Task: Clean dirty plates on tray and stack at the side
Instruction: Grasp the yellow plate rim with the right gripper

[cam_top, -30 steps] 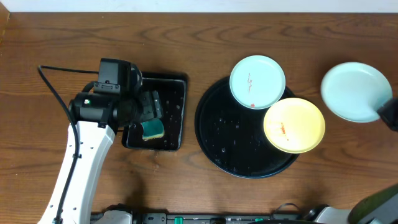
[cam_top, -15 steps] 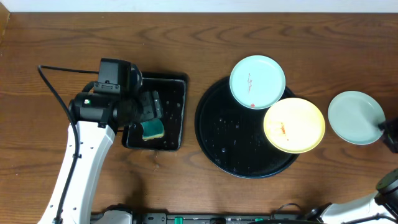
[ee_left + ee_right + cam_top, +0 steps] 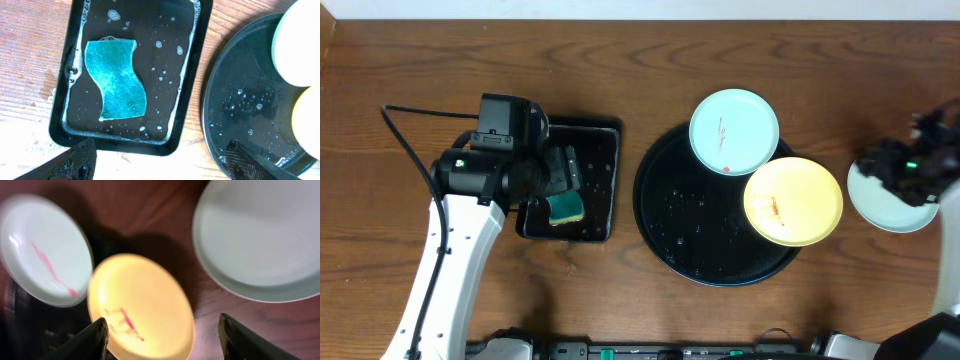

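Observation:
The round black tray point(image 3: 685, 215) holds a pale blue plate point(image 3: 734, 131) with a red smear and a pale yellow plate point(image 3: 793, 201), also smeared red. Both overhang its rim. A third pale plate point(image 3: 900, 208) lies on the wood right of the tray, looking clean in the right wrist view point(image 3: 260, 235). My right gripper point(image 3: 876, 166) hovers over that plate's left edge, open and empty point(image 3: 164, 325). Below its fingers the yellow plate point(image 3: 140, 305) and the blue plate point(image 3: 45, 250) show blurred. My left gripper point(image 3: 160, 152) stands open above the rectangular tray's near rim.
A small rectangular black tray point(image 3: 605, 180) left of the round one holds soapy water and a teal sponge point(image 3: 116, 80). The left arm point(image 3: 470, 200) reaches over it from the front left. Bare wood lies behind both trays and at the far left.
The right gripper opened and let go of the pale plate, which came down onto the table right of the tray. That arm then swung in over the plate. The left arm stayed still.

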